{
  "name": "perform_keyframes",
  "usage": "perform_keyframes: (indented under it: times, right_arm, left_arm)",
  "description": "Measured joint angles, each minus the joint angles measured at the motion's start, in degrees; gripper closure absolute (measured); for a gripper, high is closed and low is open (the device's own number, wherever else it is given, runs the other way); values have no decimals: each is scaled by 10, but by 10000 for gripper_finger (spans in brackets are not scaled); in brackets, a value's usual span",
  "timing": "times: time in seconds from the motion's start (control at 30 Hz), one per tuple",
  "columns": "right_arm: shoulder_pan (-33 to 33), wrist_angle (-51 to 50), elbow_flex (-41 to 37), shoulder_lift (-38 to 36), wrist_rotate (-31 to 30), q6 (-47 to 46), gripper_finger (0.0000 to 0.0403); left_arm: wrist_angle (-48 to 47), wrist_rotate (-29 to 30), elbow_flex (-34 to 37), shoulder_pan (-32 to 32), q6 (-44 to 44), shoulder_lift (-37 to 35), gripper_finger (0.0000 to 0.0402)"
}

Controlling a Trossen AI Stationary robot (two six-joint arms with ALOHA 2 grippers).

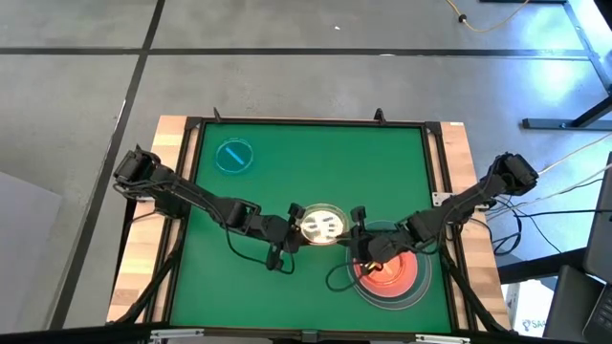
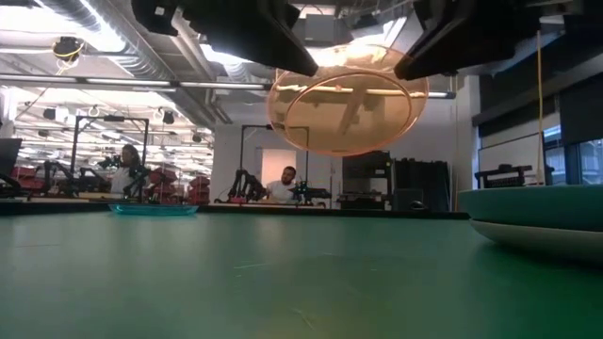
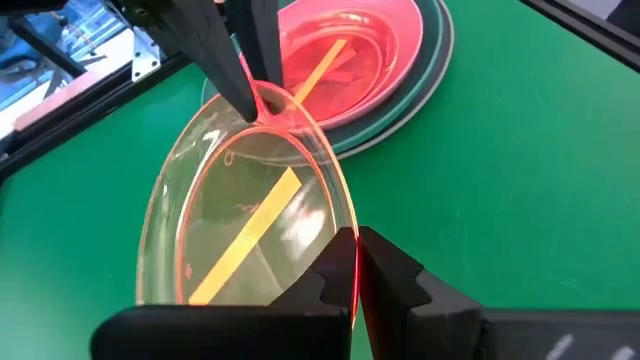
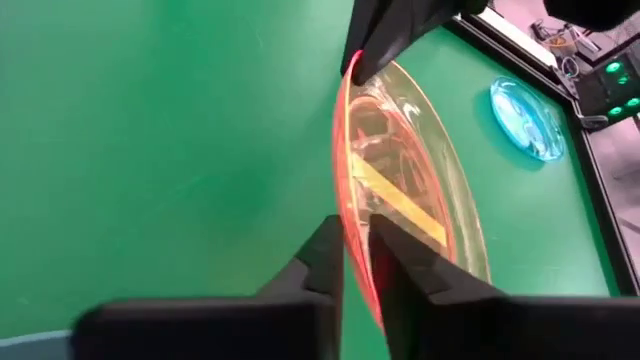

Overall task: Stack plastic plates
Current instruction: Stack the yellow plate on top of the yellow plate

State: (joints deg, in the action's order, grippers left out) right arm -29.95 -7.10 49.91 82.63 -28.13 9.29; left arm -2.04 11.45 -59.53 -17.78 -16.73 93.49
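- Left gripper (image 3: 355, 270) and right gripper (image 4: 357, 262) both clamp opposite rims of a small translucent pink plastic plate (image 1: 322, 224), lifted above the green table (image 1: 316, 162); a small blue plate (image 1: 234, 156) lies near its far-left corner.

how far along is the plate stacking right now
Partly done: a stack sits at the table's near right, a pink plate on top of larger ones. In hand: one small pinkish translucent plate is held above the mat, the left tool and right tool each shut on an opposite rim. Left: placing it, then the blue plate at far left.
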Motion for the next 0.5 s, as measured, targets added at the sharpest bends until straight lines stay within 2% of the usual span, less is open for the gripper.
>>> perform_keyframes:
  times: [0.1, 0.2, 0.4, 0.5]
  right_arm:
    - [0, -3, 0, 0, 5, 3, 396]
    - [-1, -4, 0, 0, 7, 3, 393]
    - [-1, -7, 1, 0, 0, 0, 400]
    - [-14, -50, 21, -3, -6, -16, 398]
  left_arm:
    - [3, 2, 0, 0, 19, 0, 396]
    - [13, 1, 0, 2, 34, 0, 386]
    - [34, 2, 0, 3, 70, 0, 332]
    - [33, 0, 0, 3, 76, 0, 303]
